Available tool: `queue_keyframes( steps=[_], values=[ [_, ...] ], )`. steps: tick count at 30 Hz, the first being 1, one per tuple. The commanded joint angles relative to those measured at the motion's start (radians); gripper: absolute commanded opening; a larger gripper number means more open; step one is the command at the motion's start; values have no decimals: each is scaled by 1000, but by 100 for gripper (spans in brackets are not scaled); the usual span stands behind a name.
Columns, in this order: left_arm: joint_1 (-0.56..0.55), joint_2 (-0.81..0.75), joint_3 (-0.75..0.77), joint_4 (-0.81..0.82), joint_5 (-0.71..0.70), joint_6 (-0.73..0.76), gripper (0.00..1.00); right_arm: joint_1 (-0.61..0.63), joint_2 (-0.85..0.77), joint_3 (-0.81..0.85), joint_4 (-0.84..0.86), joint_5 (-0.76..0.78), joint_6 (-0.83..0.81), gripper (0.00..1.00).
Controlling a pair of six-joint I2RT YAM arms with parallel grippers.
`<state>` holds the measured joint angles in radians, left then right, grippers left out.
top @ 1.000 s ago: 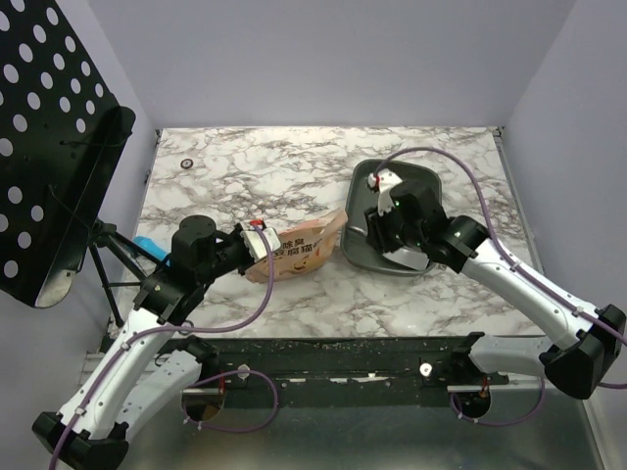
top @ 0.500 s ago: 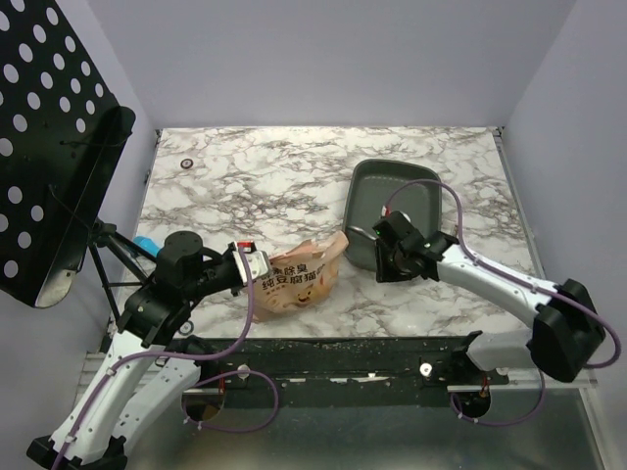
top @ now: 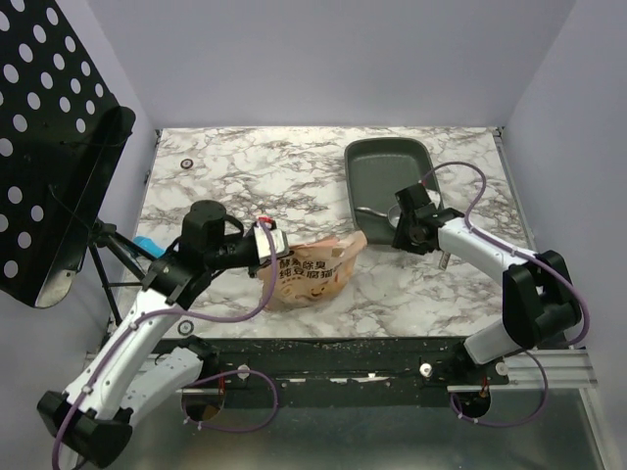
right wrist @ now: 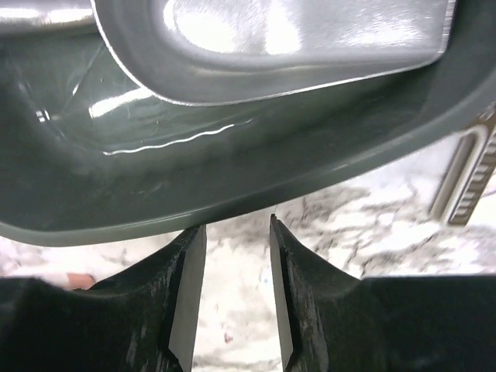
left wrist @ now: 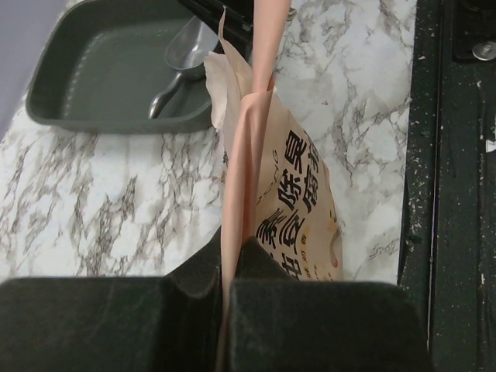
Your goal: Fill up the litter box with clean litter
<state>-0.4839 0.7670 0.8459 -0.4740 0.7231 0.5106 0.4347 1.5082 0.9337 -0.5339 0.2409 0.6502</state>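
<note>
Shifting rightward since half a second ago, the bag (left wrist: 291, 209) is now hanging closer to the box, carried by the left gripper (left wrist: 229, 267), which is clamping the bag's flattened top edge between pressed-together fingers. Its printed belly is hanging above the table (top: 245, 186), but no pouring is happening yet.

Farther out, the right gripper (right wrist: 235, 231) is sitting with jaws parted and nothing between them, its tips just at the near rim of the box (top: 390, 171). That box is lying farther back on the table than a moment earlier, and squarer to the table's edges. I am judging that the right arm is nudging it away, not gripping it. Inside, only a scoop (left wrist: 184, 58) is lying by the near wall. The floor is showing bare and dark, so filling is not yet begun, and the scoop is likely getting in the way of a clean pour.

No clean litter is showing in any view; presumably the bag's film is hiding it. Whether the bag's mouth is open I cannot tell, since the left wrist view is giving only a thin creased edge and a raised flap. From above, the right wrist is covering its own fingers. Up close, the box is running off the picture on both sides, and whether tips and rim are touching is hard to read.
</note>
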Motion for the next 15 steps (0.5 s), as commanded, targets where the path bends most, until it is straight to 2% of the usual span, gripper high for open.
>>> queue_keyframes(
  steps=[1, 5, 8, 11, 13, 15],
  values=[
    [1, 135, 235, 152, 249, 199, 0, -45, 9, 69, 87, 57, -65, 48],
    [10, 283, 439, -76, 300, 405, 0, -44, -28, 99, 101, 20, -190, 50],
    [30, 342, 504, -167, 329, 474, 0, -45, -91, 100, 103, -26, -285, 53],
    [31, 324, 425, -135, 326, 436, 0, -45, -190, 68, 129, -133, -397, 54],
    [31, 270, 307, -86, 276, 427, 0, -45, -262, 50, 150, -191, -443, 55],
    [30, 198, 138, 51, 185, 347, 0, -44, -322, 42, 176, -321, -495, 55]
  ],
)
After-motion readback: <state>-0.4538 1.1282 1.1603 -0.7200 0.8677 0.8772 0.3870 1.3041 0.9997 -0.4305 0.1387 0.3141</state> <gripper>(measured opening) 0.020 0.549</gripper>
